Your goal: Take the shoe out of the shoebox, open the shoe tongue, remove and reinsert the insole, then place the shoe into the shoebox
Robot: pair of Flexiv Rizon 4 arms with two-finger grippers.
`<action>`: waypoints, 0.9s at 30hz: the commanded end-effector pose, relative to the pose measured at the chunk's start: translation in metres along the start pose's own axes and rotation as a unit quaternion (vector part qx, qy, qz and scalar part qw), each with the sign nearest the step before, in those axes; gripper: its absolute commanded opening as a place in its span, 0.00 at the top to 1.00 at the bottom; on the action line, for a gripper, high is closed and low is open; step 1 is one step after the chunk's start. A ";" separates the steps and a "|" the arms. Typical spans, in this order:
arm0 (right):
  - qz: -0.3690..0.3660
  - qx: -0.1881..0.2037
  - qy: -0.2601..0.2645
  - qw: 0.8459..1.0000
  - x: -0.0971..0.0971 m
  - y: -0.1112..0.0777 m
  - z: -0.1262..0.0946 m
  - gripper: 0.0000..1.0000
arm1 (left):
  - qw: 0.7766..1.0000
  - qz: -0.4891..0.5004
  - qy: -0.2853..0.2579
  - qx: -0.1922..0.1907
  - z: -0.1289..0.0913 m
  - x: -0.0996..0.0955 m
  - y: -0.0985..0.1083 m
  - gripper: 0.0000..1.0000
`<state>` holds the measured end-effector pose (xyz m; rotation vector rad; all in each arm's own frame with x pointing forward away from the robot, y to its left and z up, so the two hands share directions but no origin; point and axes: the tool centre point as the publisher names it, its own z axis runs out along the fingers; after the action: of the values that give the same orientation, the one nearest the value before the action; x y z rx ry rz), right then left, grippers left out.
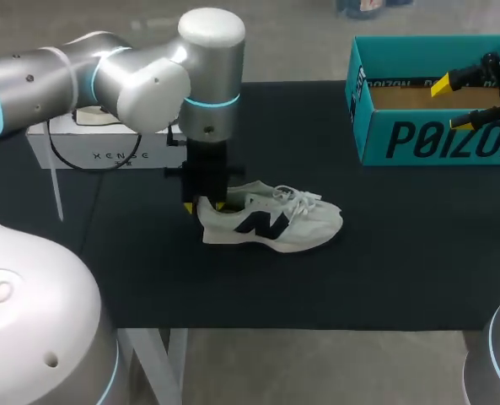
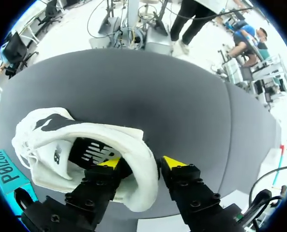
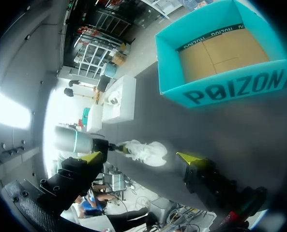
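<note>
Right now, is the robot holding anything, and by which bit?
The left gripper is letting go of the shoe at its heel rim, one finger inside, one outside. The right gripper holds nothing.

White box (image 1: 89,153) on black table (image 1: 334,278)

The shoe (image 1: 271,221) is off-white with a dark navy side mark and white laces. The shoebox (image 1: 435,139) is teal with dark lettering, brown inside. The table (image 1: 317,287) is black. The left gripper (image 2: 141,163) and right gripper (image 3: 139,156) have black fingers, yellow tips.
</note>
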<state>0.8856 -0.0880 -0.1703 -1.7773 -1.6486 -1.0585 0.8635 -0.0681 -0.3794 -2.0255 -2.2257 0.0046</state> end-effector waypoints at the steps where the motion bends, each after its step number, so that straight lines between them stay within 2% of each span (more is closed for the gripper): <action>1: 0.000 0.000 -0.001 1.000 0.000 0.000 0.000 0.00 | 0.998 -0.011 -0.056 0.017 -0.020 0.011 -0.008 0.00; 5: 0.000 0.000 -0.001 1.000 0.000 0.000 0.000 0.00 | 0.995 -0.058 -0.080 0.025 -0.031 0.016 -0.009 0.00; 8: 0.000 0.000 -0.001 1.000 0.000 0.000 0.000 0.00 | 0.988 -0.089 -0.123 0.036 -0.044 0.023 -0.009 0.00; 23: 0.000 0.000 -0.001 1.000 0.000 0.000 0.000 0.00 | 0.988 -0.089 -0.123 0.036 -0.044 0.023 -0.009 0.00; 25: 0.000 0.000 -0.001 1.000 0.000 0.000 0.000 0.00 | 0.946 -0.265 -0.162 0.089 -0.063 0.017 0.014 0.00; 27: 0.000 0.000 -0.001 1.000 0.000 0.000 0.000 0.00 | 0.908 -0.356 -0.193 0.108 -0.076 0.018 0.021 0.00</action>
<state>0.8855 -0.0881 -0.1703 -1.7774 -1.6485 -1.0584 0.8744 -0.0563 -0.3182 -1.7580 -2.6233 0.3735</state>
